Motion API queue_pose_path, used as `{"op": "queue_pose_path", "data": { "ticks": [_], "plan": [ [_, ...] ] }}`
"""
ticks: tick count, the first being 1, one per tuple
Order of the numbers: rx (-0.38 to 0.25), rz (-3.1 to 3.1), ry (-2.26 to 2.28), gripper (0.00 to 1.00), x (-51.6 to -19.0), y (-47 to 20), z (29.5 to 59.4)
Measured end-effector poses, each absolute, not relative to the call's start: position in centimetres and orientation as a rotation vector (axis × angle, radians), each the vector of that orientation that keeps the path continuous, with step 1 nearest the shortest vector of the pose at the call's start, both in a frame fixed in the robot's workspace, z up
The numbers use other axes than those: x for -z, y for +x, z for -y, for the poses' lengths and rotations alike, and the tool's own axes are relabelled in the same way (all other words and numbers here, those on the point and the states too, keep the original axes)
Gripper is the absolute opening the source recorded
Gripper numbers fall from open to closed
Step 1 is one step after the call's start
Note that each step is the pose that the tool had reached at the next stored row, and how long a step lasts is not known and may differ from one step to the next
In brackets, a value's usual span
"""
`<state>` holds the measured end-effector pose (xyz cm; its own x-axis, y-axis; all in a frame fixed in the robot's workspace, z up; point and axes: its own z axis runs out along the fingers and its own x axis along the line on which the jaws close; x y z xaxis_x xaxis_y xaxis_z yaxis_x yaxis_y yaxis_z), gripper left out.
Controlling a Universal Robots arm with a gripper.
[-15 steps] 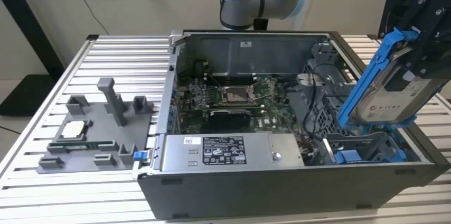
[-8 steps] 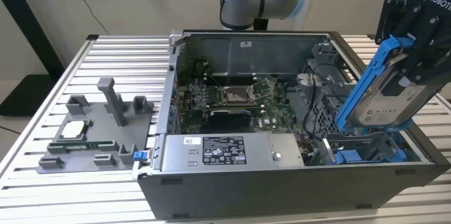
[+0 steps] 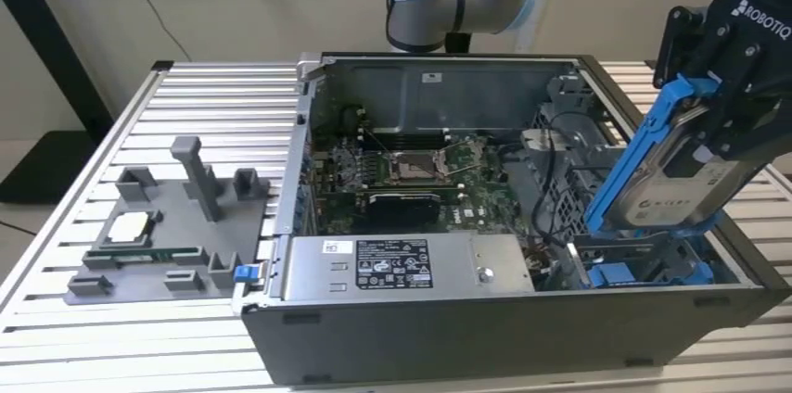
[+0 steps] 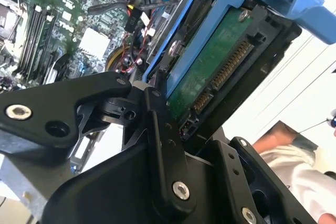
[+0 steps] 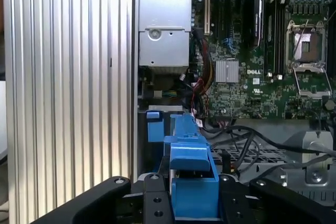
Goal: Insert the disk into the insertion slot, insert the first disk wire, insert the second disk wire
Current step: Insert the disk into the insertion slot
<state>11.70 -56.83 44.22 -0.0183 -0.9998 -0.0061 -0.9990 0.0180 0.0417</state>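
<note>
**Disk held tilted over the open case, above the slot end**

The computer case [image 3: 495, 337] lies lid-off on the slatted worktop [image 3: 74, 337], filling it from the middle to the edge at the exterior view's right. A strip of bare slats runs along the near edge. A grey fixture plate [image 3: 161, 245] lies near the edge at the exterior view's left, well apart from the arm.

Inside the case, the power-supply box [image 3: 396, 268] lies against the near wall and the motherboard [image 3: 421, 180] covers the floor behind it. The insertion slot [image 3: 644, 272], marked by blue plastic parts, is in the case's near corner at the exterior view's right. It is hemmed in by the case walls and by dark cables [image 5: 252, 135] on the motherboard side. The room above it is open.

The tool [image 3: 730, 129] is clamped on the disk [image 3: 674, 184], one finger on each flat side of its blue carrier frame [image 3: 632, 152]. In the second wrist view the fingers [image 4: 157, 124] press the frame beside the disk's green circuit board. The disk hangs steeply tilted, its upper end in the tool and its lower end close over the slot. Whether it touches the slot's rim cannot be told. The first wrist view looks along the frame [image 5: 191, 177] toward the power-supply box
</note>
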Motion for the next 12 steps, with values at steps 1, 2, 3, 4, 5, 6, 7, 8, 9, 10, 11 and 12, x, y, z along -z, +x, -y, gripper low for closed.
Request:
{"op": "queue_pose_path", "data": {
  "ticks": [1, 2, 3, 4, 5, 6, 7, 8, 9, 10, 11, 12],
  "plan": [
    [0.053, 2.223, 2.183, 0.00, -44.1, 11.7, 56.8],
    [0.054, 2.223, 2.183, 0.00, -44.0, 11.7, 56.8],
    [0.055, 2.224, 2.184, 0.00, -43.9, 11.7, 56.8],
    [0.056, 2.224, 2.184, 0.00, -43.8, 11.7, 56.9],
    [0.056, 2.224, 2.184, 0.00, -43.7, 11.7, 56.9],
    [0.057, 2.224, 2.184, 0.00, -43.6, 11.7, 56.9],
    [0.057, 2.224, 2.185, 0.00, -43.5, 11.7, 56.9],
    [0.058, 2.225, 2.185, 0.00, -43.4, 11.7, 57.0],
    [0.059, 2.225, 2.185, 0.00, -43.3, 11.7, 57.0],
    [0.059, 2.225, 2.185, 0.00, -43.2, 11.7, 57.1],
    [0.060, 2.224, 2.185, 0.00, -43.1, 11.7, 57.1],
    [0.060, 2.225, 2.185, 0.00, -42.9, 11.7, 57.2]
  ]
}}
